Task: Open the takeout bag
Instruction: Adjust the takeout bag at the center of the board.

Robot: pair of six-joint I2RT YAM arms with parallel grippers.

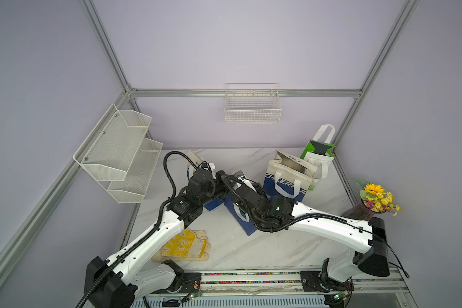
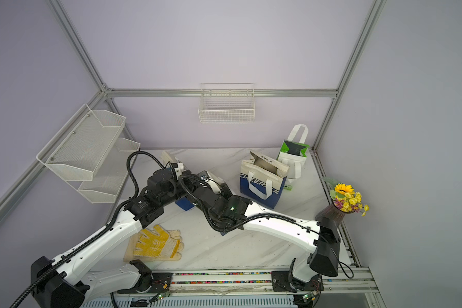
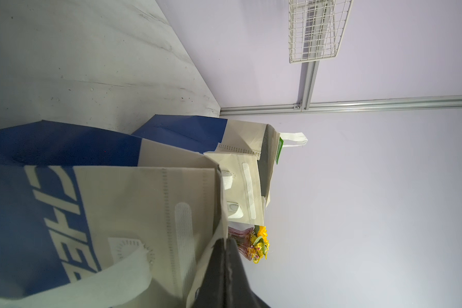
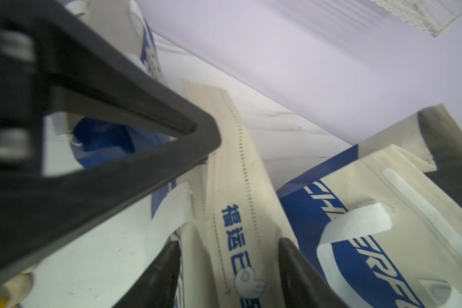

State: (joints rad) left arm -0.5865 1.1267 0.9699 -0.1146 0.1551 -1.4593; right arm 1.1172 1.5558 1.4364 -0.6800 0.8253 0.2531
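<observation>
The takeout bag [image 3: 123, 213], blue below and beige above with white handles, stands mid-table beneath both wrists; in the top left view its blue lower part [image 1: 241, 222] [image 2: 183, 204] and a white handle show. My left gripper [image 3: 226, 241] is shut on the beige top rim. In the right wrist view its black fingers [image 4: 134, 125] pinch the top of the beige flap [image 4: 235, 192]. My right gripper [image 4: 228, 256] is open, one finger on each side of that flap near its blue printed characters, neither pressing it.
A second blue and beige bag [image 1: 287, 181] stands open at the back right, with a green and white bag [image 1: 319, 153] behind it. Yellow-dotted gloves [image 1: 184, 245] lie front left. A flower vase [image 1: 376, 200] is at the right edge. A wire basket [image 1: 252, 106] and mesh shelves [image 1: 123, 152] hang on the walls.
</observation>
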